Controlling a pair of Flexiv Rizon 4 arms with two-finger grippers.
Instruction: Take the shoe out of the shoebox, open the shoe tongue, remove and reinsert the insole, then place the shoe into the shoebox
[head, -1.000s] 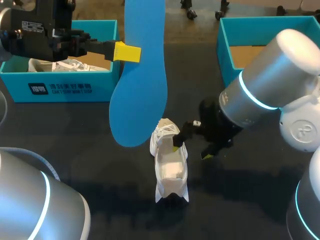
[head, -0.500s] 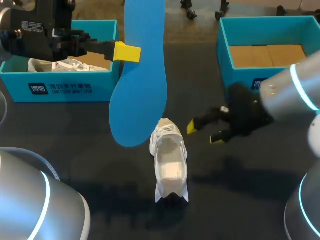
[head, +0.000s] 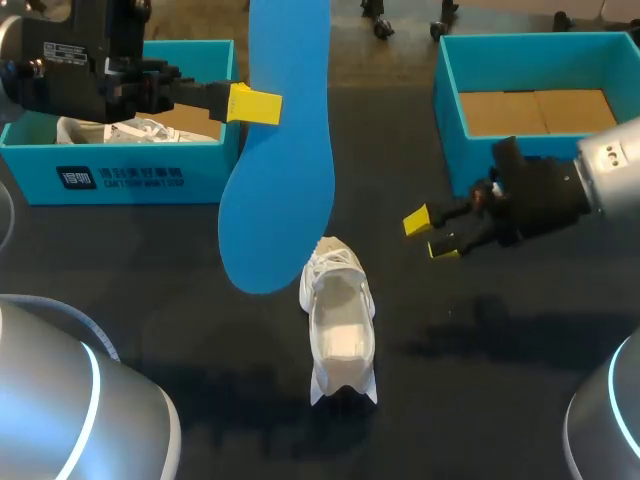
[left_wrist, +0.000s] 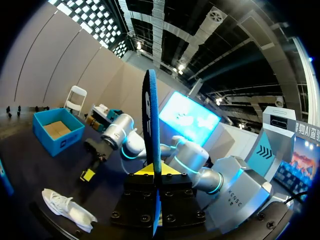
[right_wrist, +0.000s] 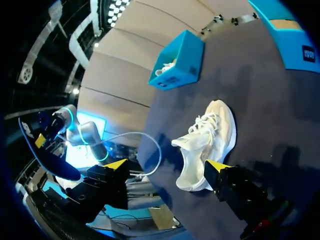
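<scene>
The dark tabletop (head: 150, 300) is carrying two teal boxes. The left shoebox (head: 120, 175) is holding a white sneaker (head: 130, 130), and the right shoebox (head: 447, 110) is showing its cardboard floor. The left jaws are clamping the blue insole (head: 285, 180), which is hanging upright in the air. The white shoe (head: 340, 330) is sitting on the tabletop between the boxes. The right jaws are hovering near it, spread wide and holding nothing.

White shoe (head: 340, 325): upright on its sole, table centre, toe to 12 o'clock. Blue insole (head: 285, 150): out of shoe, aloft at its 11 o'clock, pinched by left gripper (head: 255, 104). Open teal shoeboxes: left shoebox (head: 130, 175) at 10 o'clock, right shoebox (head: 447, 100) at 2 o'clock.
</scene>
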